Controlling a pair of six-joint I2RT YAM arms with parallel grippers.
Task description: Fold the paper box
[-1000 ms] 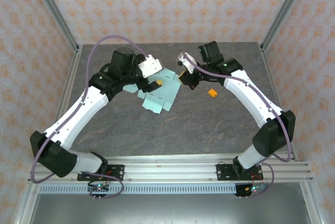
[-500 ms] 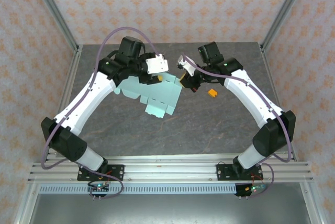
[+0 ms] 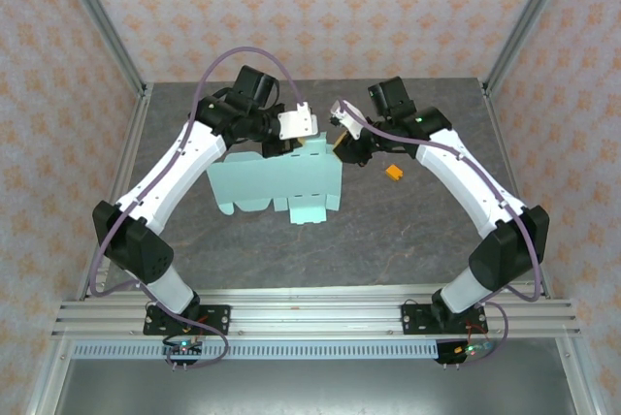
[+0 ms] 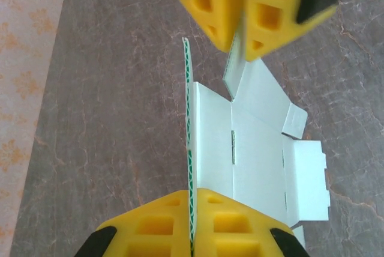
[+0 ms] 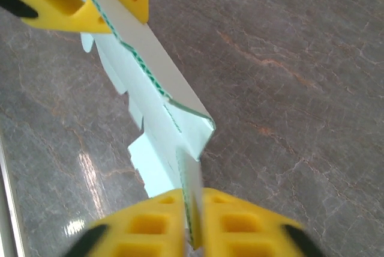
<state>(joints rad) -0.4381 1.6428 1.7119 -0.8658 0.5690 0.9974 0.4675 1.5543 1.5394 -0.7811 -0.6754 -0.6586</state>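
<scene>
Grey marbled tabletop (image 3: 388,240) beneath the left tool (image 3: 278,148) and right tool (image 3: 339,149), peach floral-patterned walls (image 3: 320,8) behind and beside them, aluminium frame posts (image 3: 97,17) at the corners, slotted rail (image 3: 320,313) nearer, even light

The paper box (image 3: 277,180) is pale mint-blue with a green dashed line along 1 edge. Fingers (image 4: 171,203) are yellow. The table (image 3: 388,231) is grey, veined brown; walls (image 3: 310,8) peach with orange flowers.
</scene>
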